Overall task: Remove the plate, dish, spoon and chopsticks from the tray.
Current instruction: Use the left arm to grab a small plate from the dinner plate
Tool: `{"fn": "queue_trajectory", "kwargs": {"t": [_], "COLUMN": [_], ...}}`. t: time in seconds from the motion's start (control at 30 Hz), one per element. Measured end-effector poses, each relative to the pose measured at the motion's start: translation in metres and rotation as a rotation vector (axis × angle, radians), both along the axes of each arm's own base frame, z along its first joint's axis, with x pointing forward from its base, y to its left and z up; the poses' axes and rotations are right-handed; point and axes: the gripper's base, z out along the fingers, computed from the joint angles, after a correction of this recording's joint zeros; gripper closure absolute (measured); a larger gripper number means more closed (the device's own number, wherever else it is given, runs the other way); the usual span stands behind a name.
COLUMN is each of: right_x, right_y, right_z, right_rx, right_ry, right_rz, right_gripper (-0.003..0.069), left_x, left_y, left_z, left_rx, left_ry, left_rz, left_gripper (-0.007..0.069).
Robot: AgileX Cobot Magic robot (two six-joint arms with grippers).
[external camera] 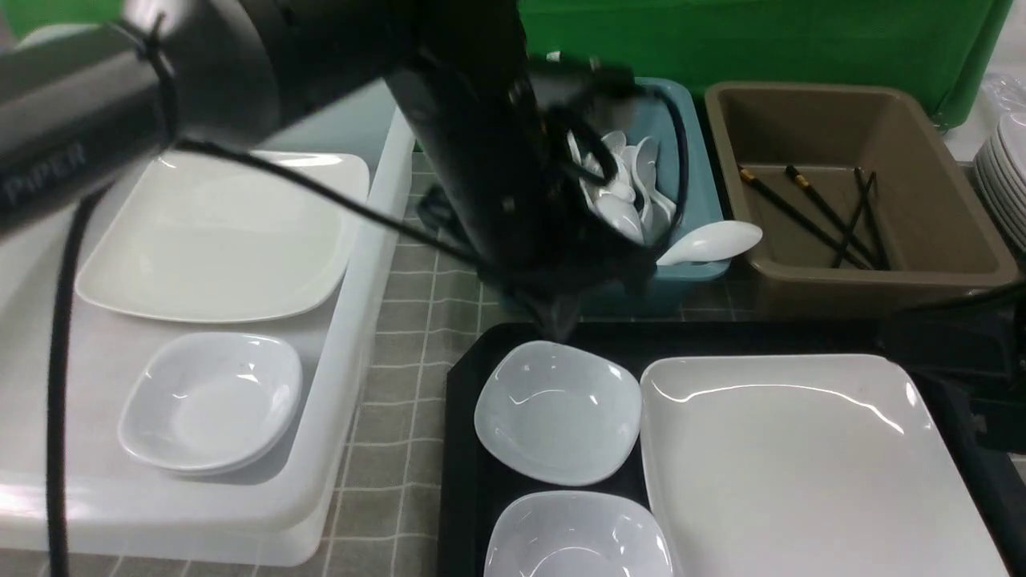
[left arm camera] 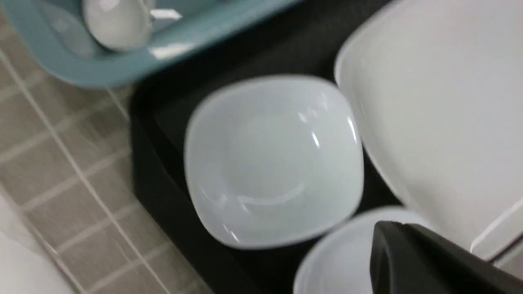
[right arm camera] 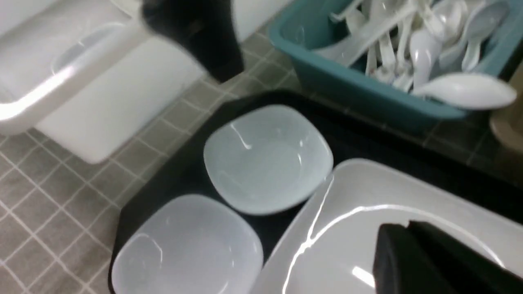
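Observation:
The black tray (external camera: 461, 449) holds two small white dishes, one farther (external camera: 557, 413) and one nearer (external camera: 577, 537), with the large white plate (external camera: 801, 465) to their right. My left gripper (external camera: 561, 320) hovers just above the far dish's back edge. In the left wrist view its jaws are shut and empty (left arm camera: 392, 228). My right gripper (external camera: 890, 344) is over the plate's far right corner, also shut and empty (right arm camera: 404, 228). A white spoon (external camera: 709, 240) rests on the teal tub's front rim. Black chopsticks (external camera: 809, 216) lie in the brown tub.
The teal tub (external camera: 689, 272) holds several white spoons. The brown tub (external camera: 874, 280) stands to its right. A white bin (external camera: 361, 320) at the left holds a plate (external camera: 216, 236) and a stack of dishes (external camera: 210, 401). Stacked plates (external camera: 1006, 184) stand at the right edge.

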Motion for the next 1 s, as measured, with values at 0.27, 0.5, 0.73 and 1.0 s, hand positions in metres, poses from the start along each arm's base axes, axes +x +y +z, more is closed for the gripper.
{"fn": "queue_trajectory", "kwargs": {"t": [0.27, 0.5, 0.73, 1.0], "right_x": [-0.003, -0.004, -0.021, -0.022], "right_y": [-0.003, -0.003, 0.0, -0.001], "right_z": [-0.005, -0.006, -0.017, -0.024], "right_rx": [-0.02, -0.016, -0.066, -0.103], "right_ry": [0.083, 0.093, 0.294, 0.377], "right_rz": [-0.027, -0.031, 0.076, 0.106], "right_gripper": [0.0607, 0.0607, 0.0616, 0.0624], "left_x": [-0.041, -0.035, -0.028, -0.024], "left_y": [-0.007, -0.006, -0.012, -0.017], "left_z": [-0.066, -0.086, -0.108, -0.126], "left_rx": [0.182, 0.218, 0.233, 0.237], "left_ry": [0.13, 0.086, 0.099, 0.108], "left_rz": [-0.096, -0.102, -0.113, -0.11], "left_gripper": [0.0547, 0.0284, 0.0109, 0.0115]}}
